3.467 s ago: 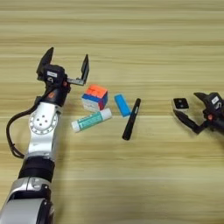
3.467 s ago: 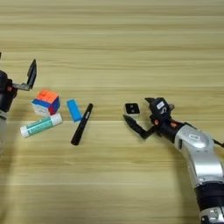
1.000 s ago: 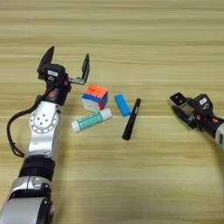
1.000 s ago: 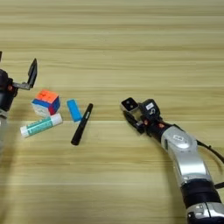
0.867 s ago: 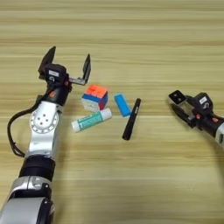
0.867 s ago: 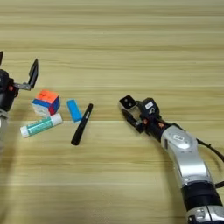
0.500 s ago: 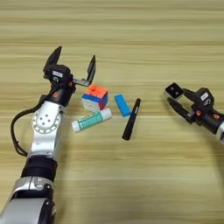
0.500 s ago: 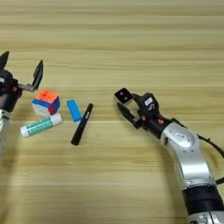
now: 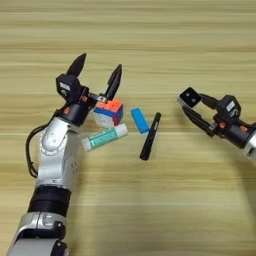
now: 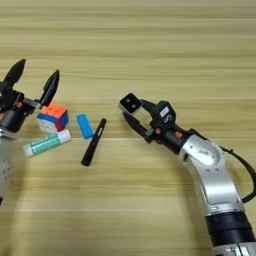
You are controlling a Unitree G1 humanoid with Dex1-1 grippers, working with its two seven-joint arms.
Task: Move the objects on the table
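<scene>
Left eye view: On the wood-grain table (image 9: 150,210), the left gripper (image 9: 97,75) stands at about 10 o'clock from centre with its two black fingers spread wide and grasping nothing, the fingertips pointing toward 12 o'clock. Just below its right-hand finger sits the multicoloured puzzle cube (image 9: 109,112), and the finger's base appears to meet the cube's top-left corner. The white-teal glue stick (image 9: 104,137) lies at 7 o'clock from the cube, just beside it, its white cap end near the cube. The blue block (image 9: 140,120) lies at 3 o'clock from the cube, near but apart, and the black marker (image 9: 150,136) lies tilted just beyond the block at its 4 o'clock. At the 3 o'clock edge of the frame the right gripper (image 9: 195,107) grasps the black square block (image 9: 190,97) between its fingers, the block tilted and raised off the wood, well apart from the marker.

Right eye view: The right gripper (image 10: 135,114) sits near centre, its silver forearm running off toward 5 o'clock, with the black square block (image 10: 130,103), white-rimmed and dotted, pinched at the fingertips. The cluster lies at 9 o'clock: puzzle cube (image 10: 53,117), glue stick (image 10: 47,143), blue block (image 10: 84,126) and marker (image 10: 93,142). The left gripper (image 10: 33,80) reaches in at the 9 o'clock edge, fingers apart above the cube.
</scene>
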